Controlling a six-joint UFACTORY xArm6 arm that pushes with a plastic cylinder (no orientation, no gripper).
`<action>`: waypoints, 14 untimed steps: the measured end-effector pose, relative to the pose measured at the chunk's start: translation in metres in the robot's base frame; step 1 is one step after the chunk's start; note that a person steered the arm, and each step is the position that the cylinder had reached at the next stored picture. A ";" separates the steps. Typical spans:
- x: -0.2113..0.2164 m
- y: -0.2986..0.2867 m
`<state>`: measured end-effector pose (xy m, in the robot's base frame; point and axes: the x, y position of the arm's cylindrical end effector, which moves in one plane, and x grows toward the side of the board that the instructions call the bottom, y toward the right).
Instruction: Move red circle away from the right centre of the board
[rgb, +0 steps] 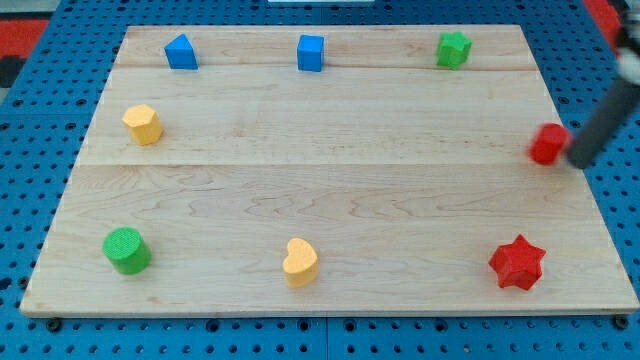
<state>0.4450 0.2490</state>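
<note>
The red circle (547, 144) stands at the right edge of the wooden board (330, 190), about mid-height. My rod comes in from the view's upper right, and my tip (577, 160) sits just right of the red circle, touching or nearly touching it, over the board's right edge.
A red star (517, 263) lies at the lower right, a yellow heart (299, 261) at the bottom centre and a green circle (127, 250) at the lower left. A yellow block (143, 124) is at the left. Along the top stand two blue blocks (181, 52) (311, 53) and a green block (453, 49).
</note>
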 end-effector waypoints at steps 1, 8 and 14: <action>-0.035 -0.045; -0.097 -0.105; -0.077 -0.229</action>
<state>0.3675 0.0195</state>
